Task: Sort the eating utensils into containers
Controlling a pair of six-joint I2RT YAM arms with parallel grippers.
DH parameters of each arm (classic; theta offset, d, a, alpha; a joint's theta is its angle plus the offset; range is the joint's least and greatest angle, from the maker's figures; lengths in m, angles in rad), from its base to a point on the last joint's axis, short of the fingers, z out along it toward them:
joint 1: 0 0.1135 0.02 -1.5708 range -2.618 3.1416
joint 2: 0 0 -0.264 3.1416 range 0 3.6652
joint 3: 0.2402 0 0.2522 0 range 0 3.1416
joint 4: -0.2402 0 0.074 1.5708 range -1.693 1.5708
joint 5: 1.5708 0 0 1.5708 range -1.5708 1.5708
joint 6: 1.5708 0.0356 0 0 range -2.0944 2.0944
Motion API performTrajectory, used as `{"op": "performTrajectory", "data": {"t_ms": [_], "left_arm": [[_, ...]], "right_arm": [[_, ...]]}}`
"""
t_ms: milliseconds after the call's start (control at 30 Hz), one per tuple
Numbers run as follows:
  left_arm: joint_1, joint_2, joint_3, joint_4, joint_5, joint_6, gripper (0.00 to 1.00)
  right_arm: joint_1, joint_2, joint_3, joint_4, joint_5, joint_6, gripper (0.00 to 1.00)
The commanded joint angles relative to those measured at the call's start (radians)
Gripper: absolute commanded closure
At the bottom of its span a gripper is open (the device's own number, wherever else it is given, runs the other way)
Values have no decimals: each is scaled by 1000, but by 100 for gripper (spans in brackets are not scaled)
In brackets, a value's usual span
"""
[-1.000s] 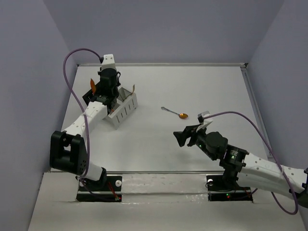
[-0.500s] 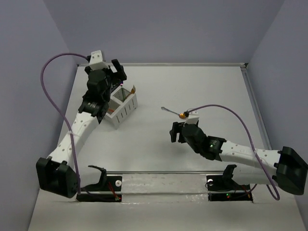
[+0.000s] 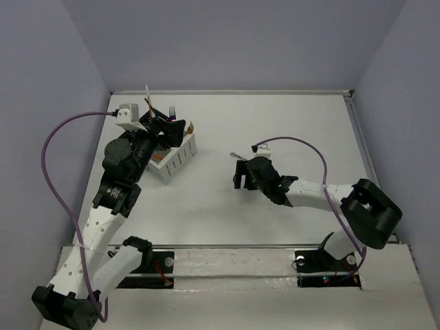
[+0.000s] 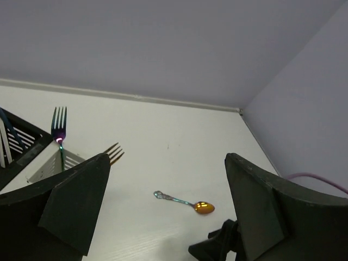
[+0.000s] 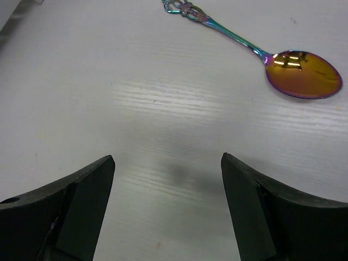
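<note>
Spoon lies on the counter, well right of the white caddy; that caddy holds a teal fork and a gold fork, tines up; my left hand and right hand both gape, empty.

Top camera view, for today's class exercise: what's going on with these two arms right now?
Cutlery is being sorted into caddies. The right gripper is open and empty, low over the table just short of a rainbow-tinted spoon, the only loose utensil in view. The left gripper, also open and empty, is up beside the white caddy, where forks already stand upright.
</note>
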Motion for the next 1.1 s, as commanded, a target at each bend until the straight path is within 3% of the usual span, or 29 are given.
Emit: {"op": "performTrajectory", "data": {"t_ms": [0,633,833,1067], "left_arm": [[-2,-30,-45,10,80,5,1],[-21,-145,-48,26,164,-12,1],[-30,-156,-48,27,164,-12,1],[-39,-151,-53,30,170,-18,1]], "right_arm": [[-34,97,82,113,-40,22,15],[-231,360,208,171,-43,69,14],[-241,447,317,62,-5,5,14],[-251,513,465,-136,104,-76,26]]}}
